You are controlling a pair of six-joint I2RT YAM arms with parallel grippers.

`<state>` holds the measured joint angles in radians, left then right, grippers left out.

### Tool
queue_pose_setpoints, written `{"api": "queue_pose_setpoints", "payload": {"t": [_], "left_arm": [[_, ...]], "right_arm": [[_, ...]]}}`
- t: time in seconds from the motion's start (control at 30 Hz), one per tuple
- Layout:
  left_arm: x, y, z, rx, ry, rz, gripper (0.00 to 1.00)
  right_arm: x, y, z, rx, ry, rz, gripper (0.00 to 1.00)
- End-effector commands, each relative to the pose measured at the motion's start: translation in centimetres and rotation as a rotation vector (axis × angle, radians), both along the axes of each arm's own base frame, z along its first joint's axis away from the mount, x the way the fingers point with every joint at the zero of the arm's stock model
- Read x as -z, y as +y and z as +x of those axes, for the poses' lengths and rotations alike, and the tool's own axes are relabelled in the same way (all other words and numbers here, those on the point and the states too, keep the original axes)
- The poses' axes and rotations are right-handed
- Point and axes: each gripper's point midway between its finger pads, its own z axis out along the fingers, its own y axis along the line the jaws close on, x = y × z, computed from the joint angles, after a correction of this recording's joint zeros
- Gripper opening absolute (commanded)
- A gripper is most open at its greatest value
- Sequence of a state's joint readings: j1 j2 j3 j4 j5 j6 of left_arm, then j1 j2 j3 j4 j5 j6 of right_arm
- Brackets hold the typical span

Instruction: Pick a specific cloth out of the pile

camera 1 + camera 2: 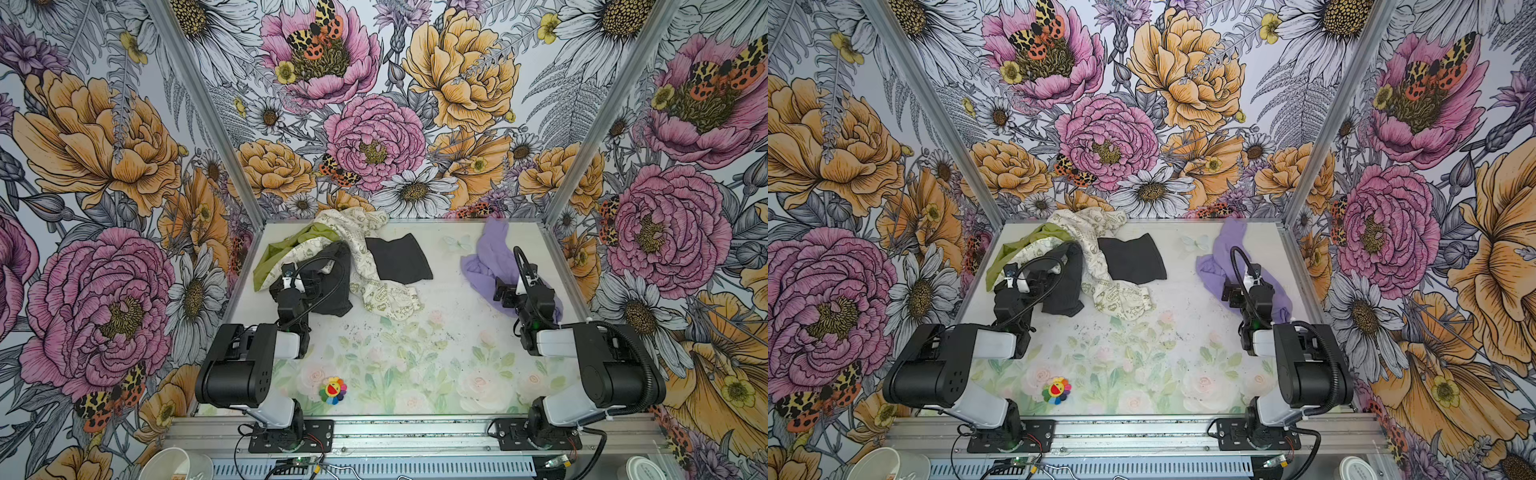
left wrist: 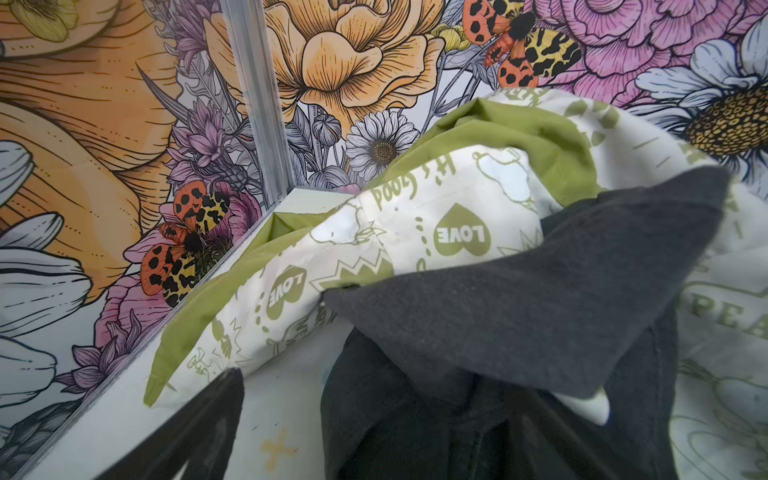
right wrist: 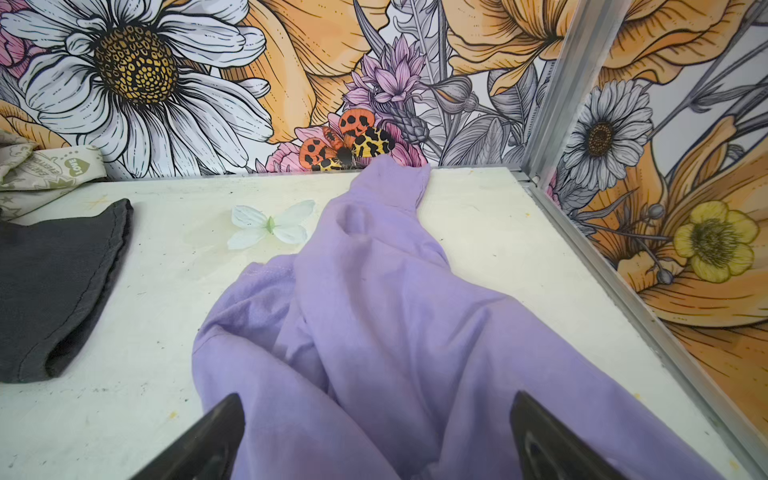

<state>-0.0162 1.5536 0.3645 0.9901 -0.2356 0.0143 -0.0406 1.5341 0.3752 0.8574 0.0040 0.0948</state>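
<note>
The cloth (image 1: 484, 259) (image 1: 1219, 253) is plain lavender and lies crumpled on its own at the back right of the table, apart from the pile. My right gripper (image 3: 376, 415) (image 1: 513, 286) hovers over its near part, open, with both fingertips (image 3: 224, 419) straddling folds of lavender fabric without pinching them. The pile (image 1: 332, 257) at the back left mixes an olive-green cloth (image 2: 536, 137), a cream cloth with green prints (image 2: 436, 216) and a dark grey cloth (image 2: 519, 291). My left gripper (image 2: 374, 436) (image 1: 297, 278) stands open over the dark grey cloth.
A black cloth (image 1: 399, 257) (image 3: 54, 282) lies flat between pile and lavender cloth. A white butterfly shape (image 3: 270, 226) lies on the table near the back wall. A rainbow flower toy (image 1: 332, 390) sits at the front. Metal frame posts (image 3: 552, 83) and flowered walls enclose the table.
</note>
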Motion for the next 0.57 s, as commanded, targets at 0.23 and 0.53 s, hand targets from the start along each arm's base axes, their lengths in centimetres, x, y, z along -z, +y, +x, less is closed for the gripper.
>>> {"api": "queue_pose_setpoints", "payload": {"t": [0.23, 0.53], "left_arm": [[0.52, -0.69, 0.12, 0.034, 0.022, -0.019, 0.99], [0.52, -0.67, 0.12, 0.034, 0.022, -0.019, 0.99]], "right_arm": [[-0.89, -0.34, 0.59, 0.007, -0.028, -0.008, 0.99], [-0.89, -0.33, 0.58, 0.007, -0.028, -0.009, 1.00]]}}
